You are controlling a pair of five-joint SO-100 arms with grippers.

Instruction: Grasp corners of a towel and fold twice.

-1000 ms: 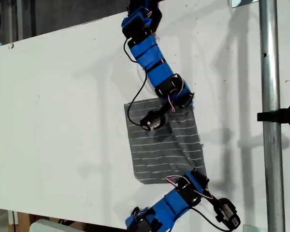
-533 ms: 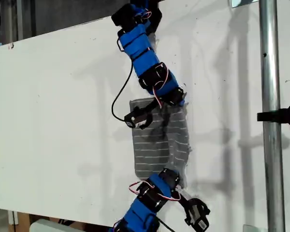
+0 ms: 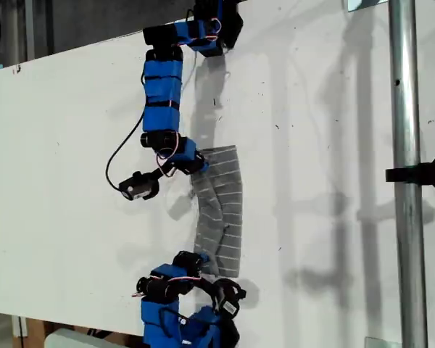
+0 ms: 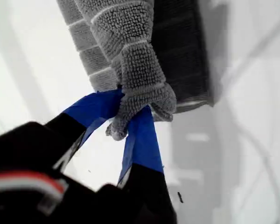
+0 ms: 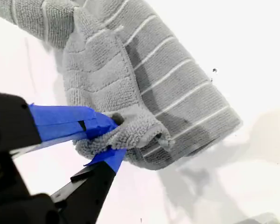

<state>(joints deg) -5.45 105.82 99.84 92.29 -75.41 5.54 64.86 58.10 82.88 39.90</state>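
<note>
Fingers (image 4: 142,135) of both grippers pinch the towel (image 3: 221,214).

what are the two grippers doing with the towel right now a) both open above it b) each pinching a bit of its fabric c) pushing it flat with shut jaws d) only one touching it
b: my first gripper has a bunched bit of the towel clamped between its blue-taped fingers, and my second gripper likewise pinches a bunched edge.

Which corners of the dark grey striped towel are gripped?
The two corners bunched between blue-taped fingers: one in my first gripper, one in my second gripper.
</note>
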